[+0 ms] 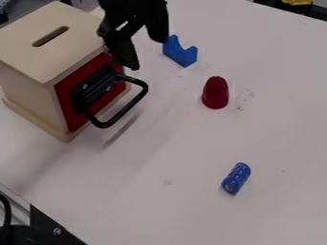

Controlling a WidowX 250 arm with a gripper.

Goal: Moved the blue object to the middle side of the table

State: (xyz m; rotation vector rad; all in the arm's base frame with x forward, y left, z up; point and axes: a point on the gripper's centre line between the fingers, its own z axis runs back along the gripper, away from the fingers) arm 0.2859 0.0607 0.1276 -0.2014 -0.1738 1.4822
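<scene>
My gripper (147, 52) hangs from the top edge beside the wooden box, open, with nothing between its fingers. Just right of its right finger is a blue notched block (183, 56) on the table; whether they touch I cannot tell. A small blue cylinder (236, 178) with printed markings lies on its side at the lower right, well away from the gripper. The white table (185, 143) carries both blue things.
A wooden box (32, 72) with a slotted top and a red front stands at the upper left, its black handle (142, 98) sticking out over the table. A dark red rounded piece (216, 93) is right of centre. Black hardware (54, 229) occupies the lower left corner.
</scene>
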